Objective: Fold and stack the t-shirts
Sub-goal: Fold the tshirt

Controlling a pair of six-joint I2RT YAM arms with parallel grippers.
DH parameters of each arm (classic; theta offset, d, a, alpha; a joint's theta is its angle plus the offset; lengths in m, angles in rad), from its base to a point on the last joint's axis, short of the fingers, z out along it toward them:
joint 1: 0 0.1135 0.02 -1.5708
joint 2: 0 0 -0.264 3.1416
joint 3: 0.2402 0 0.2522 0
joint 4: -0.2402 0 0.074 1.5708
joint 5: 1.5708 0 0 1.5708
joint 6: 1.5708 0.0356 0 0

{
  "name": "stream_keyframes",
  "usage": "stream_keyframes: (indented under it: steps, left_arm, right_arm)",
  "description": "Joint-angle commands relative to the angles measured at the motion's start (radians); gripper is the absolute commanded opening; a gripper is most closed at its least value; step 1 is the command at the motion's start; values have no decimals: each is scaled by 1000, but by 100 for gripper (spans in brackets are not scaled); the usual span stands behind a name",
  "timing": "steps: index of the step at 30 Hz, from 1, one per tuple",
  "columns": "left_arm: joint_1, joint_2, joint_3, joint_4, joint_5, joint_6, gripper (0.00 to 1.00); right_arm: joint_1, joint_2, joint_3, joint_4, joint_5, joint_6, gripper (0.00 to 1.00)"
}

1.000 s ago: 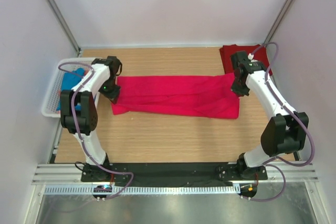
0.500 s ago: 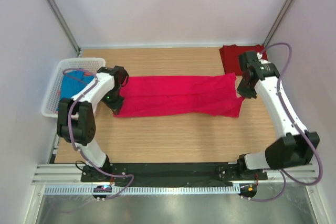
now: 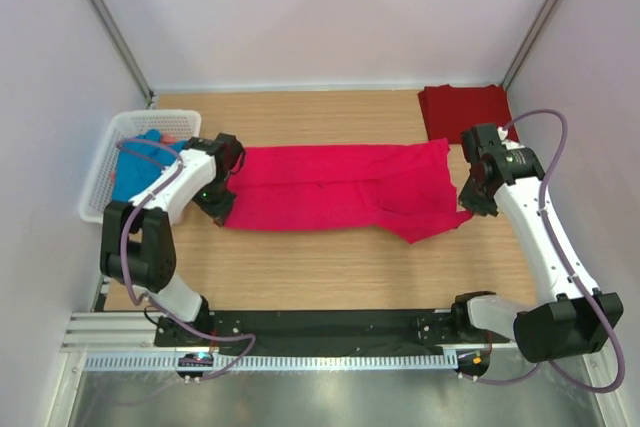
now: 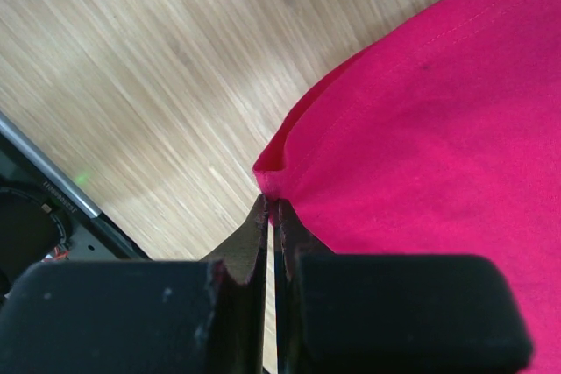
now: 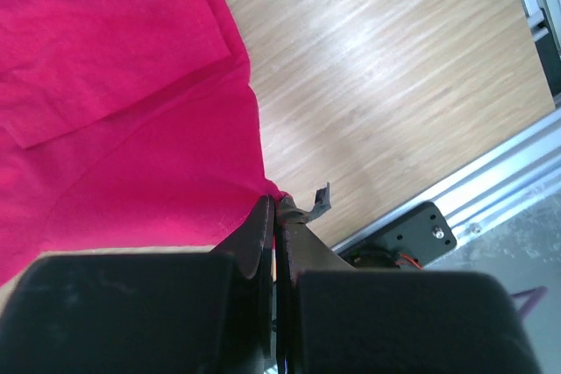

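Across the middle of the wooden table [image 3: 330,267] the bright pinkish-red t-shirt [image 3: 340,187] lies stretched left to right; the left gripper [image 4: 270,205] is clamped on its near-left corner; the right gripper [image 5: 273,205] pinches its near-right corner, where the cloth bunches into a fold; at the left edge the white lattice basket [image 3: 97,187] holds a crumpled blue t-shirt [image 3: 135,162]; in the far right corner a darker red t-shirt [image 3: 465,109] lies folded flat.

Grips the bright pinkish-red t-shirt [image 3: 330,187] by its left end with the left gripper [image 3: 222,213] and by its near right corner with the right gripper [image 3: 477,206], across the wooden table [image 3: 330,267]. Shows a darker red t-shirt [image 3: 455,109] folded far right.
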Motion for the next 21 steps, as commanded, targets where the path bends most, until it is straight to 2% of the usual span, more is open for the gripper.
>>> stream_keyframes:
  steps: [1, 12, 21]
  left_arm:
    - [-6, 58, 43, 34, -46, 28, 0]
    - [-8, 317, 388, -99, -135, 95, 0]
    - [-6, 450, 516, -165, -164, 85, 0]
  right_arm:
    - [0, 23, 10, 98, -3, -4, 1]
    - [-3, 356, 236, 184, 59, -88, 1]
    - [-37, 540, 386, 239, 59, -130, 1]
